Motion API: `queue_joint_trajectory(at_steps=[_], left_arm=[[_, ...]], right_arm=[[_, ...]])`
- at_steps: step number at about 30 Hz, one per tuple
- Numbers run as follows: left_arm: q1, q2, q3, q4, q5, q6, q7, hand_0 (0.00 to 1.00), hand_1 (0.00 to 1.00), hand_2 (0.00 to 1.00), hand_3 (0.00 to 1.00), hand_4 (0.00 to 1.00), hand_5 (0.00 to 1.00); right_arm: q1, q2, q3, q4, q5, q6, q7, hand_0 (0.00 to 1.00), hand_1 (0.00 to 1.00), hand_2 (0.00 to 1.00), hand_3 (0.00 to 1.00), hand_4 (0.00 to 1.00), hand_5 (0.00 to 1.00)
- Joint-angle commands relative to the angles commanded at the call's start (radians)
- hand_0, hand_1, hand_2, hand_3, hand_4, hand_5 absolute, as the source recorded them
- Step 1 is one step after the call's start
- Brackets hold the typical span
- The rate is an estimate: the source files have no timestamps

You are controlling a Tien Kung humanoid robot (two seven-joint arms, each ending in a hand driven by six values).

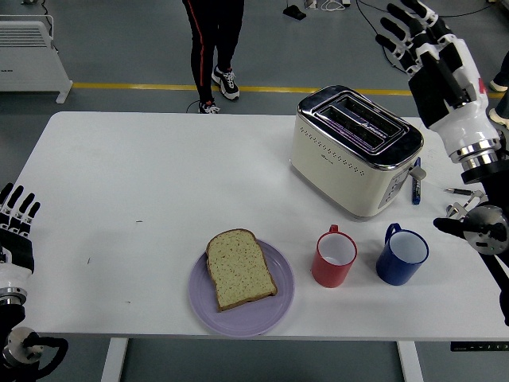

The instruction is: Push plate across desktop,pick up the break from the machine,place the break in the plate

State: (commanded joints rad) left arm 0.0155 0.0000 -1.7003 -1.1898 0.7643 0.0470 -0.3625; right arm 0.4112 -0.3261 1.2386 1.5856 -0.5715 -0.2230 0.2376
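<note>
— On the plate (280, 306)?
— 1 bread slice (239, 268), lying flat. Toaster (355, 150) slots empty behind; red mug (333, 257) and blue mug (401, 255) both empty.
— And the hands?
— Right hand (429, 56) raised high, fingers spread, holding nothing; left hand (15, 227) open at table edge.

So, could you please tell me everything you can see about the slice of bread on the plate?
The slice of bread is one pale, speckled piece with a tan crust all round and a domed top edge pointing away from the table's near edge. It lies flat on the round lilac plate, towards the far side, with its top edge over the rim. Nothing else touches it; neither hand is near. The red mug stands apart to the right.
</note>
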Motion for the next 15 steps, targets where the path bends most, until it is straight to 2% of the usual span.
queue_joint_trajectory(at_steps=[3, 6, 10, 11, 15], left_arm=[[0.005, 0.0, -0.002, 0.001, -0.002, -0.002, 0.003, 0.779, 0.764, 0.809, 0.731, 0.502, 0.998], [0.013, 0.0, -0.006, 0.0, -0.002, -0.003, 0.003, 0.779, 0.765, 0.809, 0.731, 0.508, 0.998], [0.018, 0.0, 0.001, -0.001, -0.004, -0.004, 0.002, 0.779, 0.765, 0.809, 0.731, 0.508, 0.998], [0.017, 0.0, 0.001, -0.003, -0.002, -0.004, 0.002, 0.778, 0.763, 0.807, 0.731, 0.509, 0.998], [0.015, 0.0, -0.003, -0.005, 0.008, 0.002, 0.007, 0.778, 0.763, 0.807, 0.731, 0.509, 0.998]], right_arm=[[-0.086, 0.002, 0.095, -0.01, 0.031, 0.028, -0.01, 0.798, 0.764, 0.771, 0.783, 0.496, 0.438], [-0.167, 0.025, 0.163, -0.046, 0.082, 0.049, -0.013, 0.808, 0.786, 0.792, 0.786, 0.5, 0.451], [-0.238, 0.039, 0.18, -0.083, 0.139, 0.079, -0.038, 0.808, 0.786, 0.792, 0.786, 0.5, 0.451], [-0.26, 0.054, 0.189, -0.096, 0.151, 0.087, -0.044, 0.821, 0.791, 0.806, 0.791, 0.505, 0.476], [-0.301, 0.089, 0.215, -0.125, 0.192, 0.088, -0.043, 0.821, 0.791, 0.806, 0.791, 0.505, 0.476]])
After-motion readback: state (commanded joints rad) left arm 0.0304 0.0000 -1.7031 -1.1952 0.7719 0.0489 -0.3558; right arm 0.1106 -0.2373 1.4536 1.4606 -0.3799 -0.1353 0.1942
